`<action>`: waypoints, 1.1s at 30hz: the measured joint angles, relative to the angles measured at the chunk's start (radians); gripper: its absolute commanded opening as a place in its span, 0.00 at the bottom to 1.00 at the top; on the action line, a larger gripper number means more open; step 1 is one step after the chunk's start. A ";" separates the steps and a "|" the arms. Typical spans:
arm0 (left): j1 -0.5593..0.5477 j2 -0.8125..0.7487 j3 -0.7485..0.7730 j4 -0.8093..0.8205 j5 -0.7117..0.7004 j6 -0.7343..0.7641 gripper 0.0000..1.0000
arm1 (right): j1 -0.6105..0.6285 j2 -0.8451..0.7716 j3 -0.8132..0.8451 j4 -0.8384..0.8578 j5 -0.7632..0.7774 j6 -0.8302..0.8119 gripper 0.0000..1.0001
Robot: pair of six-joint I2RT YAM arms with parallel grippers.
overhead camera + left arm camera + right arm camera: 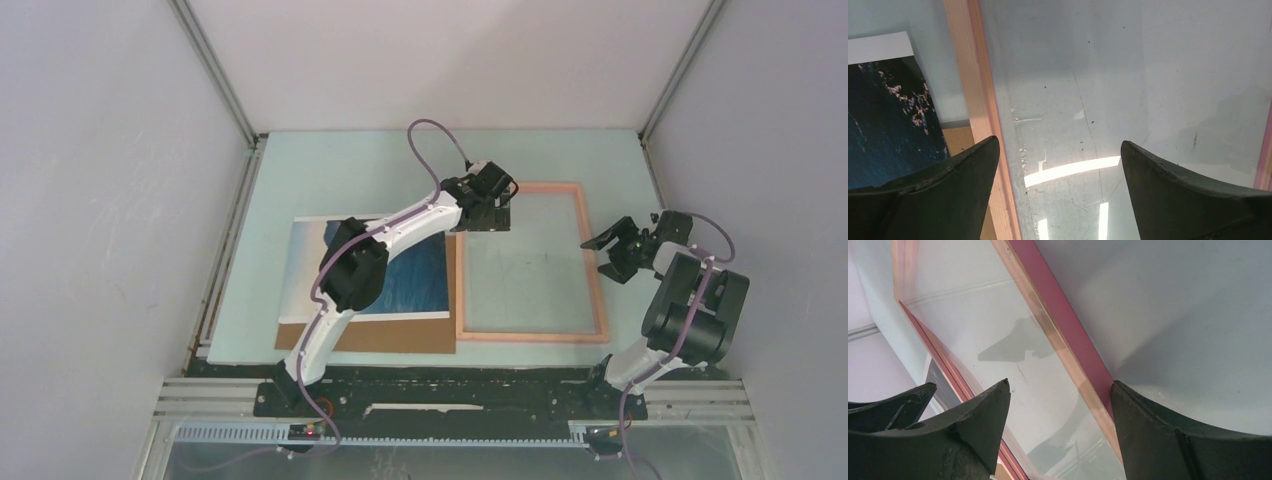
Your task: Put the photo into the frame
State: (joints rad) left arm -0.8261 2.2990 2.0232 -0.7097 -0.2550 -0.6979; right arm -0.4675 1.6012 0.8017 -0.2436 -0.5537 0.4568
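Bright, even light; seemingly overhead glare

Top view high at near edge, looking down; wrist views close, both on the frame [975,75], right seemingly oblique.

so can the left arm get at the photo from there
probably yes: the photo lies uncovered beside the frame, and the open left end effector hangs over the frame edge nearest it
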 measured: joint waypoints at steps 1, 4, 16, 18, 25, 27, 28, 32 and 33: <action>0.000 0.000 0.002 -0.004 0.001 0.000 0.98 | 0.005 -0.002 -0.005 0.006 -0.002 0.001 0.81; 0.000 0.012 0.019 -0.013 0.000 -0.001 0.99 | 0.016 -0.005 -0.016 0.017 -0.013 0.004 0.81; 0.011 0.126 0.128 -0.026 -0.068 -0.012 0.98 | 0.023 -0.005 -0.021 0.036 -0.034 0.018 0.81; 0.014 0.142 0.139 -0.027 -0.079 -0.014 0.96 | 0.023 -0.005 -0.021 0.039 -0.036 0.018 0.80; 0.033 0.172 0.148 -0.027 -0.101 -0.047 0.92 | 0.023 -0.005 -0.021 0.048 -0.046 0.021 0.80; 0.038 0.174 0.152 -0.028 -0.100 -0.067 0.90 | 0.025 -0.005 -0.021 0.050 -0.050 0.021 0.80; 0.040 0.174 0.152 -0.028 -0.099 -0.079 0.90 | 0.025 -0.005 -0.021 0.051 -0.051 0.021 0.80; 0.051 0.177 0.152 -0.028 -0.074 -0.136 0.89 | 0.025 -0.006 -0.021 0.054 -0.054 0.021 0.80; 0.055 0.177 0.152 -0.027 -0.072 -0.148 0.89 | 0.025 -0.006 -0.021 0.054 -0.054 0.021 0.80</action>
State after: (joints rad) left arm -0.7715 2.4763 2.1754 -0.7364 -0.3271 -0.8459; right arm -0.4427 1.5948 0.7803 -0.1898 -0.6079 0.4778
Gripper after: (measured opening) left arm 0.897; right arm 0.804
